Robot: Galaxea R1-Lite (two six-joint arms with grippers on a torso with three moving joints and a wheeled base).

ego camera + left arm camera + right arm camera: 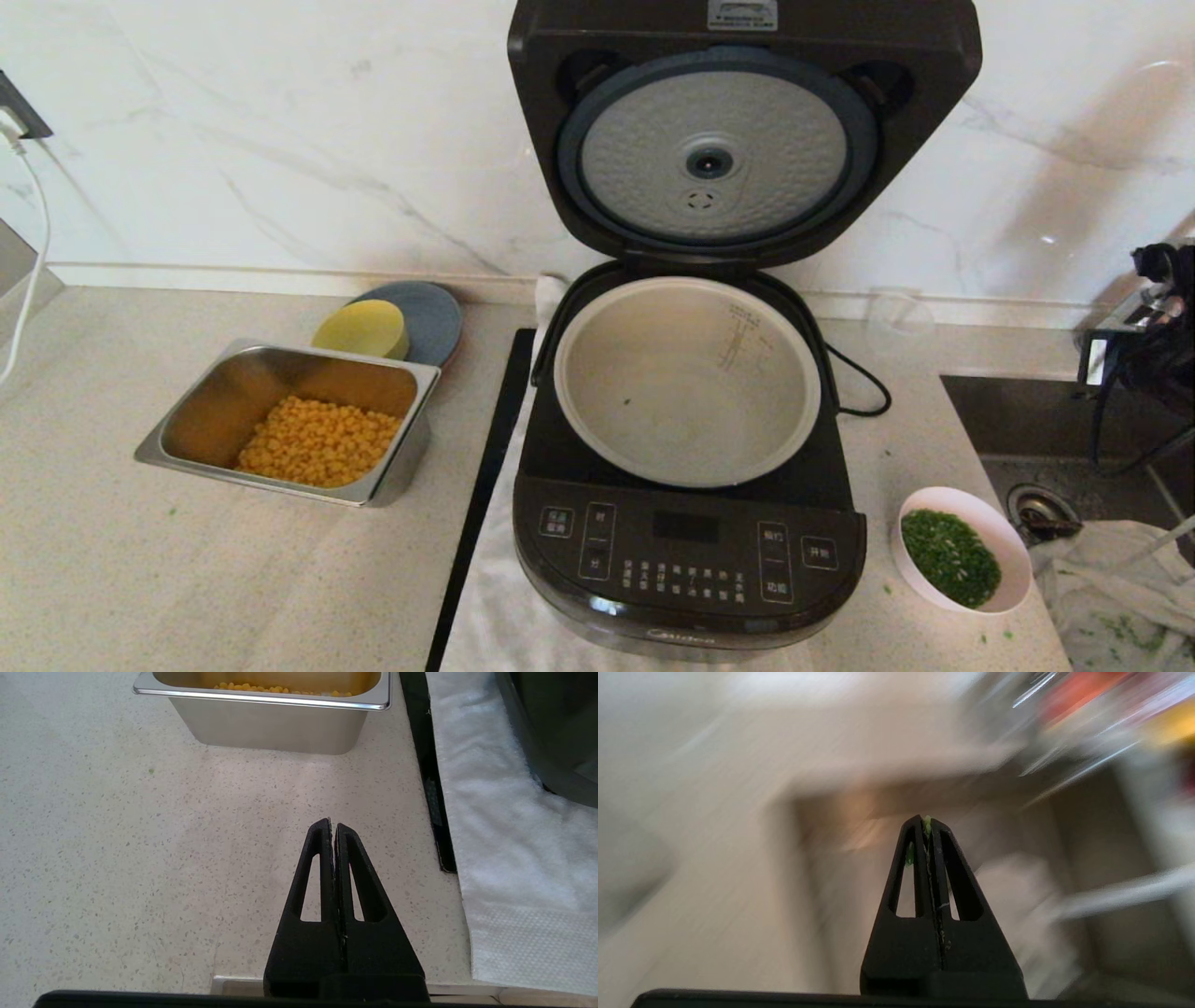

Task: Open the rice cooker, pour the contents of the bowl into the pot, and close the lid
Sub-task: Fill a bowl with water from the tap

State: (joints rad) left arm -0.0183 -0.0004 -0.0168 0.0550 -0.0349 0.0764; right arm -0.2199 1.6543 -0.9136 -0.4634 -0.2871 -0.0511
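The dark rice cooker (686, 560) stands in the middle of the counter with its lid (738, 140) raised upright, showing the dimpled silver underside. Only a small dark speck lies in the grey-beige pot (653, 373). The small white bowl (1006, 546) sits on the counter at the cooker's front right, holding chopped green herbs (950, 555). My left gripper (332, 823) is shut and hangs over bare counter in front of the steel tray. My right gripper (926, 820) is shut, with green bits stuck at its tip, out at the far right by the sink; its arm (1158, 317) shows there.
A steel tray (187, 420) of yellow corn (317, 453) stands left of the cooker, with a yellow dish (362, 329) on a grey plate (431, 317) behind it. A white towel (504, 835) lies under the cooker. A sink (1055, 420) and a crumpled cloth (1120, 597) are at the right.
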